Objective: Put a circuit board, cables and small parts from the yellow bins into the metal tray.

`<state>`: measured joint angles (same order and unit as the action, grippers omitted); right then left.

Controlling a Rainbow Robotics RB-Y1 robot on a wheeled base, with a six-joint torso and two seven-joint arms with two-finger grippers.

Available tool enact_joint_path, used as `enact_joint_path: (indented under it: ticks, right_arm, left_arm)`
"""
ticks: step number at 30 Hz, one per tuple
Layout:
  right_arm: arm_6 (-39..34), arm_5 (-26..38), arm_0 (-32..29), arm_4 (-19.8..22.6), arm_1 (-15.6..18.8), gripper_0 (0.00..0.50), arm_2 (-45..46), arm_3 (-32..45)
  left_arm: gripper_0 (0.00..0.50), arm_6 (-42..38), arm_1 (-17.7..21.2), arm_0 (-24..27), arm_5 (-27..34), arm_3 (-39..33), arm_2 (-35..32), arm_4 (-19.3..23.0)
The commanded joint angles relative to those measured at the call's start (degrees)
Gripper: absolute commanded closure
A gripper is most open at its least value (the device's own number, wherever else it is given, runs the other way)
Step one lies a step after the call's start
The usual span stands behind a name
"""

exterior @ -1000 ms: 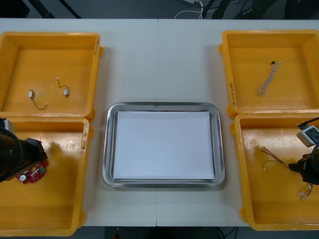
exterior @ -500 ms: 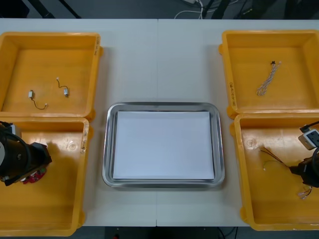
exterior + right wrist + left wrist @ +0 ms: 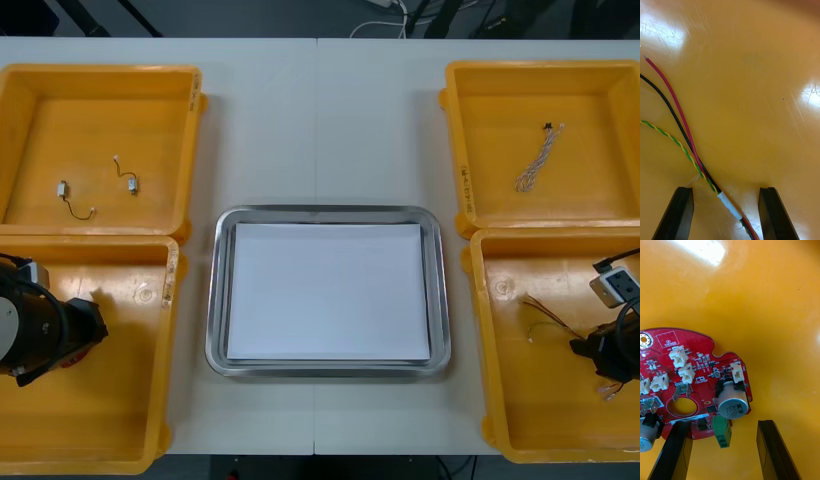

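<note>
at the near corners of the table (image 3: 318,130), left gripper (image 3: 723,423) gapes astride the edge of the red circuit board (image 3: 688,382) and right gripper (image 3: 726,189) astride the cable bundle (image 3: 729,205), both set to pinch.

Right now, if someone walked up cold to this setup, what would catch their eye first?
Probably the metal tray, bright white inside, dead centre in the front view. Next come the two arms down in the near bins. The left gripper is open over the edge of the red circuit board in the near left bin, and the right gripper is open astride a bundle of cables in the near right bin.
</note>
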<state>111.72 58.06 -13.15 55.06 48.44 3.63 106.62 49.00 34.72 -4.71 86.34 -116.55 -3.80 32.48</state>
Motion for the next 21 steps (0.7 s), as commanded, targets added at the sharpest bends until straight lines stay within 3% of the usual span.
enact_joint_path:
  ticks: [1, 2, 3, 4, 5, 6, 7, 8, 9, 21]
  right_arm:
    - [2.45, -0.58, -1.70, -0.56, -0.45, 0.000, -0.38, -0.10]
    - [2.62, -0.58, -1.70, -0.56, -0.45, 0.000, -0.47, -0.10]
    - [2.62, -0.58, -1.79, -0.65, -0.45, 0.058, -0.38, -0.10]
    - [2.71, -0.58, -1.79, -0.65, -0.36, 0.102, -0.47, -0.10]
    - [2.71, -0.58, -1.79, -0.56, -0.45, 0.102, -0.47, -0.10]
    - [2.80, -0.58, -1.79, -0.56, -0.36, 0.332, -0.38, -0.10]
    - [2.80, -0.58, -1.88, -0.65, -0.45, 0.449, -0.47, -0.10]
    - [2.80, -0.58, -1.88, -0.65, -0.45, 0.449, -0.47, -0.10]
    - [2.80, -0.66, -1.88, -0.56, -0.45, 0.500, -0.47, -0.10]
    - [3.77, -1.54, -0.12, -0.56, -0.36, 0.500, -0.20, -0.10]
  left_arm:
    - [0.090, -2.41, -0.27, -1.62, -0.82, -0.52, 0.90, -1.02]
    - [0.305, -2.24, -0.27, -1.62, -0.82, -0.43, 0.90, -1.11]
    - [0.497, -2.15, -0.27, -1.53, -0.82, -0.52, 0.90, -1.02]
    - [0.500, -2.06, -0.27, -1.62, -0.82, -0.52, 0.90, -1.02]
    - [0.500, -1.97, -0.36, -1.62, -0.82, -0.52, 0.90, -1.02]
    - [0.500, -1.97, -0.27, -1.62, -0.82, -0.52, 0.90, -1.11]
    - [0.500, -1.89, -0.36, -1.62, -0.82, -0.52, 0.90, -1.11]
    - [0.500, -1.89, -0.36, -1.62, -0.82, -0.52, 0.90, -1.11]
    - [0.500, -1.80, -0.36, -1.62, -0.91, -0.52, 0.90, -1.11]
    - [0.500, -1.54, -0.09, -1.62, -0.73, -1.14, 0.64, -1.02]
